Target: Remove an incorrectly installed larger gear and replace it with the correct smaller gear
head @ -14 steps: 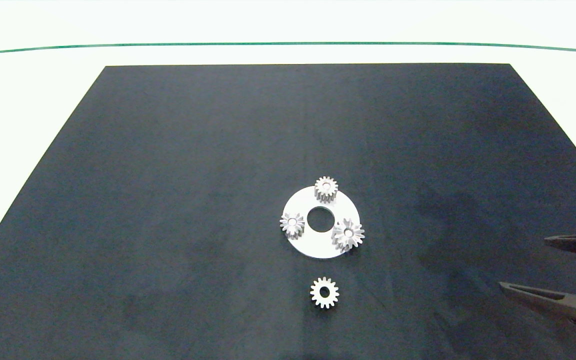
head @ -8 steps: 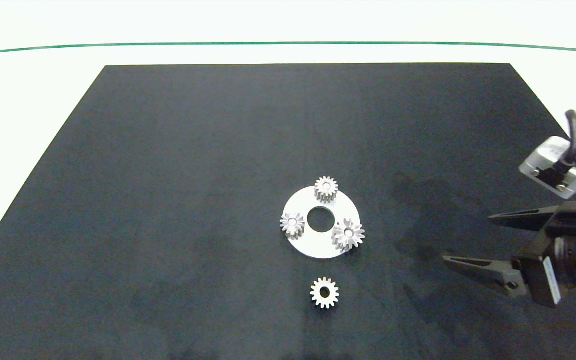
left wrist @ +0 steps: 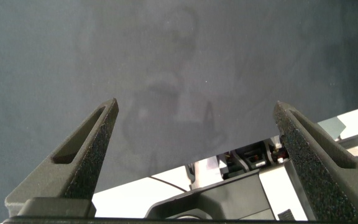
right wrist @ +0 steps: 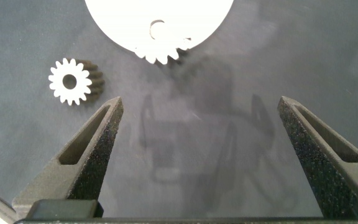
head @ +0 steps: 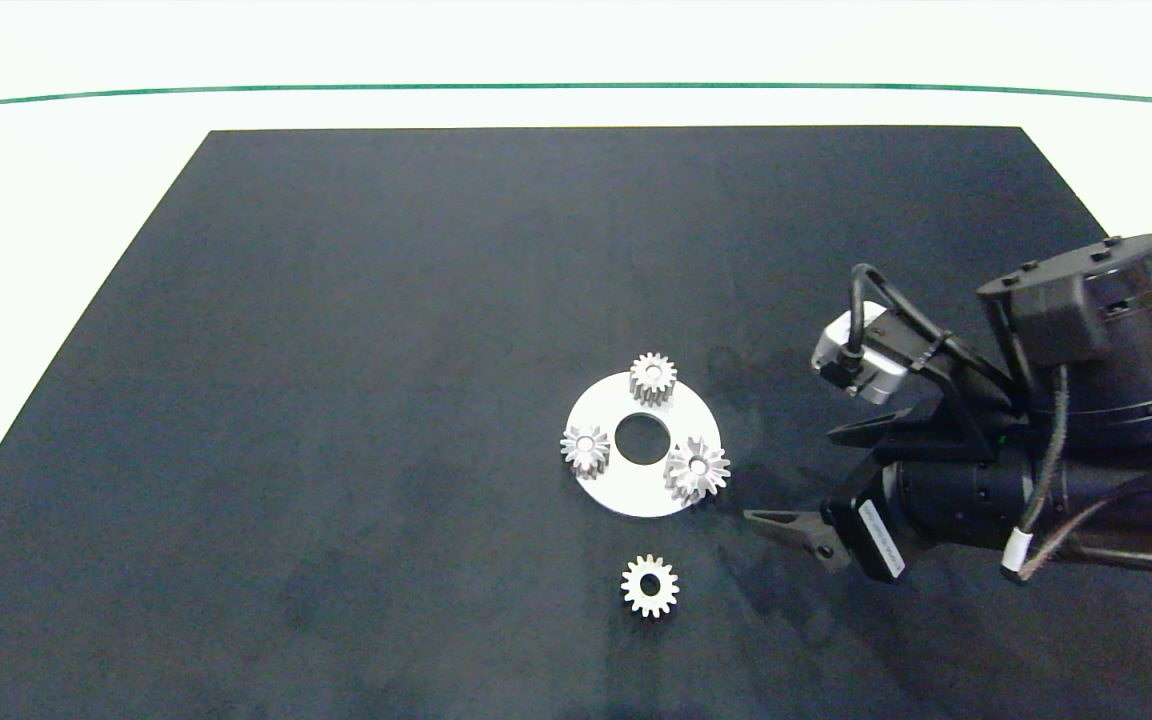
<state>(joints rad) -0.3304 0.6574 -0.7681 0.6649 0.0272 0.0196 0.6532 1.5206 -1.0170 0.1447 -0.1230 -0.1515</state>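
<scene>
A white disc [head: 604, 408] with a centre hole lies on the black mat. The larger gear [head: 698, 468], star-toothed, sits on the disc's right edge, and two small gears [head: 652, 378] [head: 585, 450] sit on its far and left edges. Loose on the mat in front of the disc lies the smaller gear [head: 649, 586]. My right gripper [head: 791, 478] stands open just right of the larger gear, apart from it. In the right wrist view the larger gear [right wrist: 160, 48] and the smaller gear [right wrist: 71, 81] lie beyond the open right gripper [right wrist: 199, 112]. My left gripper [left wrist: 194, 109] is open over bare mat, outside the head view.
The black mat [head: 336, 320] covers most of the white table [head: 56, 200]. Nothing else lies on the mat around the disc. The right arm's bulky wrist [head: 1086, 400] hangs over the mat's right side.
My right arm has come in from the right edge toward the disc, its open fingers now close to the larger gear. The gears and disc have not moved.
</scene>
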